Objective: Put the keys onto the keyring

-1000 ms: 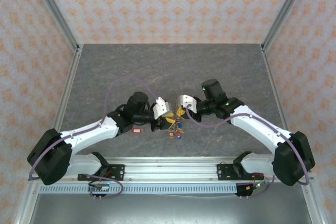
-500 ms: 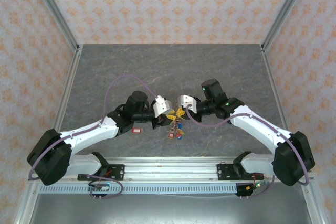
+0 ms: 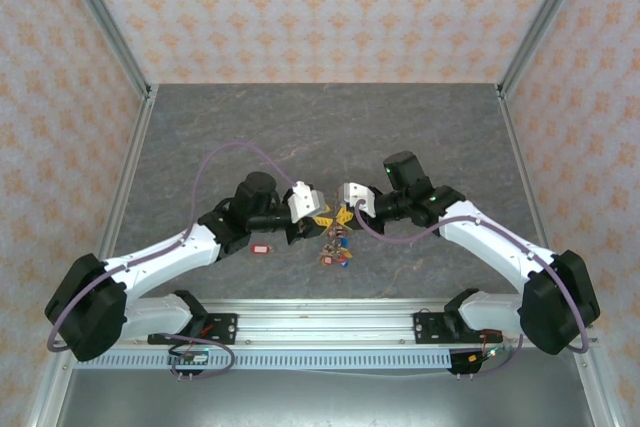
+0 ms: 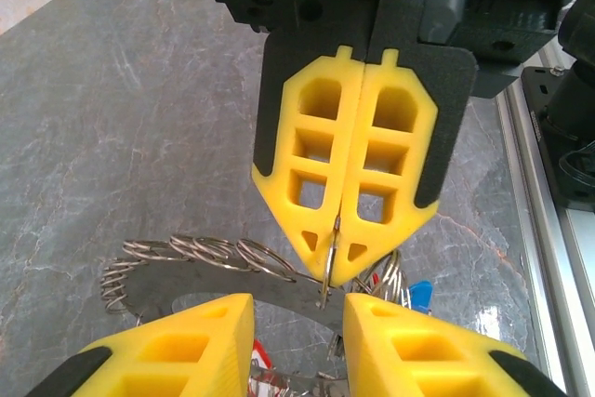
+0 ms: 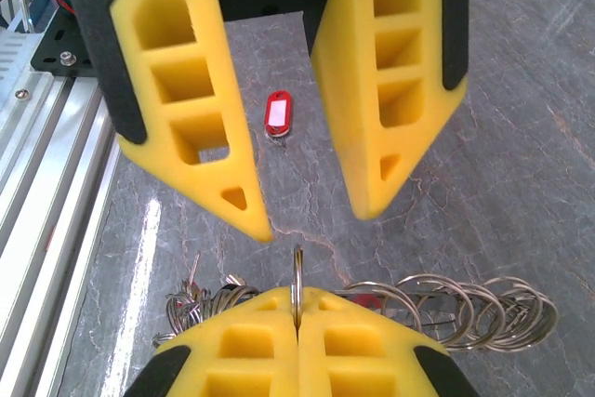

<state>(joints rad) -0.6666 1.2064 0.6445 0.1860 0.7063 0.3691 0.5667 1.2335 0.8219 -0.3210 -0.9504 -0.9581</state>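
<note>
Jaws, right: the right gripper (image 4: 335, 267) is squeezed tight, its two yellow fingers (image 5: 244, 346) pressed flat together with a thin wire loop of the keyring (image 4: 206, 254) pinched between them.
Jaws, left: the left gripper (image 5: 314, 220) is spread apart and holds nothing. Its yellow fingers (image 5: 182, 90) stand on each side of a gap.
Grippers: they face each other tip to tip over the middle of the table (image 3: 330, 137), very close together.
Keyring: it hangs from the right gripper, down between the two grippers. The pinched loop pokes up toward the gap in the left jaws.
On the keyring: lots of small shiny wire rings sit in a row like a spring. Silver keys and little blue and red tags bunch up below them.
Loose key: one key with a red tag (image 5: 278, 114) lies flat on the table by itself, under the left arm, apart from the keyring.
</note>
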